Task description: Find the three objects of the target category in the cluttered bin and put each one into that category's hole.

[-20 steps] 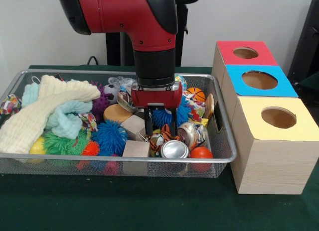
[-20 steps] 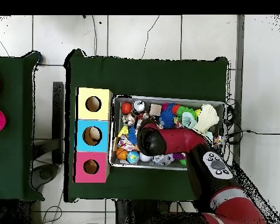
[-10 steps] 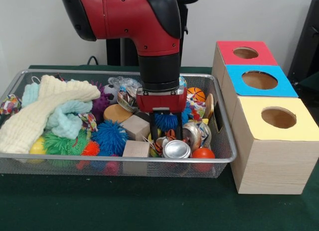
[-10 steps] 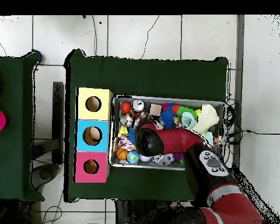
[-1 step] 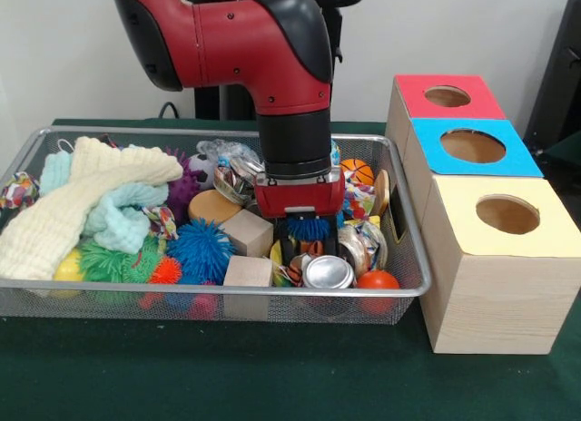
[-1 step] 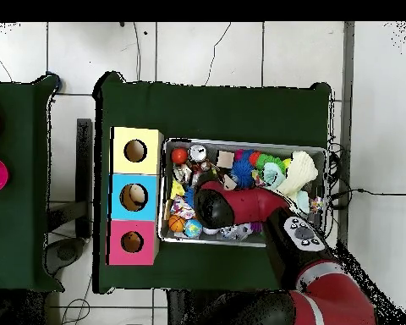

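Note:
The wire mesh bin is full of toys, cloths, wooden blocks and metal cans. My gripper is sunk low into the clutter at the bin's right part. It is open, with its tips down among a tiger-striped toy and a blue spiky ball. A silver can lies just in front of it, and an orange ball sits to that can's right. Seen from overhead, the red arm covers the gripper and the middle of the bin.
Three wooden boxes with round holes stand right of the bin: red top, blue top, yellow top. Cream cloth, spiky balls and wooden blocks fill the bin's left and middle. A small basketball lies behind the gripper.
The gripper has gone down into the clutter and a little to the right. The silver can and orange ball have shifted slightly right.

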Available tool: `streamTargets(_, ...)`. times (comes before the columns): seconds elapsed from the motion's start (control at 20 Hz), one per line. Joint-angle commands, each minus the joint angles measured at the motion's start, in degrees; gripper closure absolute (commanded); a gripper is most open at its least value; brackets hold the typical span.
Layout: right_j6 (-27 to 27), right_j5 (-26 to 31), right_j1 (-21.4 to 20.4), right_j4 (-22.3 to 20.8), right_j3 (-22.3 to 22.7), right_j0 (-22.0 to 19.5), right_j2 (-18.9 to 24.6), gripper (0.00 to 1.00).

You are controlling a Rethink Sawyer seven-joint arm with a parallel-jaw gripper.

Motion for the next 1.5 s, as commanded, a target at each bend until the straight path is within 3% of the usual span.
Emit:
streamTargets(0.05, 1.3, -3.54, 5.49, -4.04, -6.05, -0.16, 0.66, 0.0)
streamTargets(0.2, 1.46, -3.91, 5.9, -4.44, -6.5, -0.25, 0.52, 0.0)
streamTargets(0.25, 1.67, -4.2, 5.86, -4.8, -6.69, 0.12, 0.04, 1.0)
streamTargets(0.45, 3.41, -6.47, 5.4, -3.7, -6.71, 2.3, -2.93, 1.0)
streamTargets(0.75, 3.24, -5.37, 5.33, -3.16, -5.9, 1.54, -1.8, 1.0)
streamTargets(1.1, 3.75, -3.25, 2.23, -1.95, -3.64, 2.16, -2.14, 1.0)
streamTargets(1.5, 5.39, 3.85, -8.44, 1.93, 3.67, 3.23, -1.8, 1.0)
